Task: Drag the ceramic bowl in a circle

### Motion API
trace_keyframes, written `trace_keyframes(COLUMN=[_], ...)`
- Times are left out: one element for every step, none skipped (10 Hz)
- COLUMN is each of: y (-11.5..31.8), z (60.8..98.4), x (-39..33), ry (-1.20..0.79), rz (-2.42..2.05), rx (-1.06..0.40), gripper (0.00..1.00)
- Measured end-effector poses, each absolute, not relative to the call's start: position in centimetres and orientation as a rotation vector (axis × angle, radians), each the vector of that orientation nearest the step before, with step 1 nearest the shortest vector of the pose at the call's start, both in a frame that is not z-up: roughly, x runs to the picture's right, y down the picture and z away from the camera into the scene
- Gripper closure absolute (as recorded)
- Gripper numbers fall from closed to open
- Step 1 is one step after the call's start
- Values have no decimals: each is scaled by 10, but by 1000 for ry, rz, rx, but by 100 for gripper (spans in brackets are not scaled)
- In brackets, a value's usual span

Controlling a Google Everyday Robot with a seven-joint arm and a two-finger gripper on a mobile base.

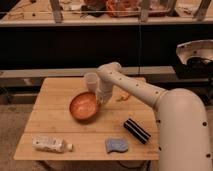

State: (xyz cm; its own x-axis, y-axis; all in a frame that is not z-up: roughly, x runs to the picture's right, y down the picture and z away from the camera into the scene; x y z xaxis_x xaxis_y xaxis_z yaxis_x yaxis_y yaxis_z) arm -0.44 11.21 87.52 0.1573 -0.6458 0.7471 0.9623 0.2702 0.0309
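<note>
The gripper (pixel 103 98) meets the ceramic bowl (pixel 83 107) at its 2 o'clock rim. I cannot tell its grip. The circle seems unfinished.

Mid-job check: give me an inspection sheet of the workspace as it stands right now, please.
Surface: wooden table, level.
Job's things: ceramic bowl, upright near the table's middle.
Clutter: white cup just behind the bowl; plastic bottle lying front left; blue sponge at the front; black striped block to the right; small orange scrap right of the bowl.
Grippers: gripper at the bowl's right rim.
Cables: nothing seen.
Surroundings: cluttered bench behind the table.
</note>
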Motion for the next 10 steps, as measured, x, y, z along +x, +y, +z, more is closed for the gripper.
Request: trace_keyframes(y=[118,124,130,141,154,160,165,169,174,175], z=[874,871,867,856,845,839,833,827,824,821], x=[15,34,47,62,67,67,62,49,35,19], ry=[-729,-717,-708,-709,-732,-742,-751,-764,-773,-780], rz=[-1195,-1163,-1141,-1113,-1107,-1116,-1134,-1165,-1190,-1214], rx=[-532,-537,-541,-538,-517,-508,-501,-494,-493,-490], gripper=[100,100,100,100,100,100,100,100,100,100])
